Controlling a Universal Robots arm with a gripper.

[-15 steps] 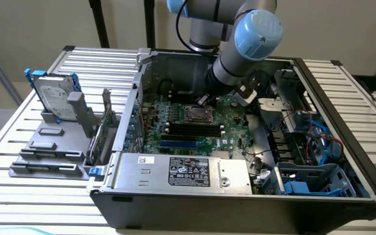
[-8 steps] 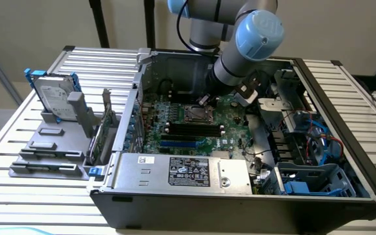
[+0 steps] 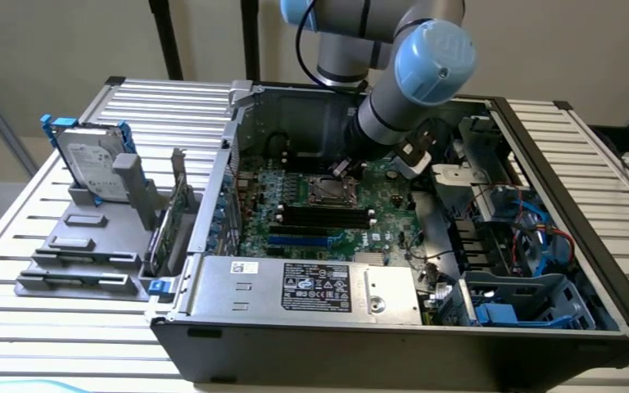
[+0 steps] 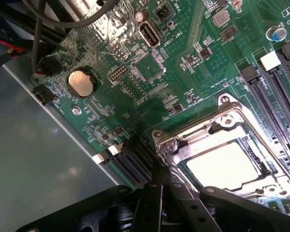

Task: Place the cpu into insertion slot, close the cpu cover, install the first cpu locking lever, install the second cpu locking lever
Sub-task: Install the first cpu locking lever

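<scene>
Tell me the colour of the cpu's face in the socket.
Bright white under the glare; the cpu shows best in the wrist view.

**Tight quarters over the socket**

The case (image 3: 576, 176) is open on top. Case walls ring the board (image 4: 183, 63); the silver box (image 3: 304, 286) and drive cage (image 3: 527, 299) block the near side. The hand (image 4: 159, 191), closed, hangs just beside the slot (image 4: 222, 162), memory slots (image 4: 275, 82) close alongside.

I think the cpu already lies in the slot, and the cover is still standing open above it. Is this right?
Not quite. The cpu does lie in the slot, but the cover is down flat around it, not standing open. The wrist view shows this.
</scene>
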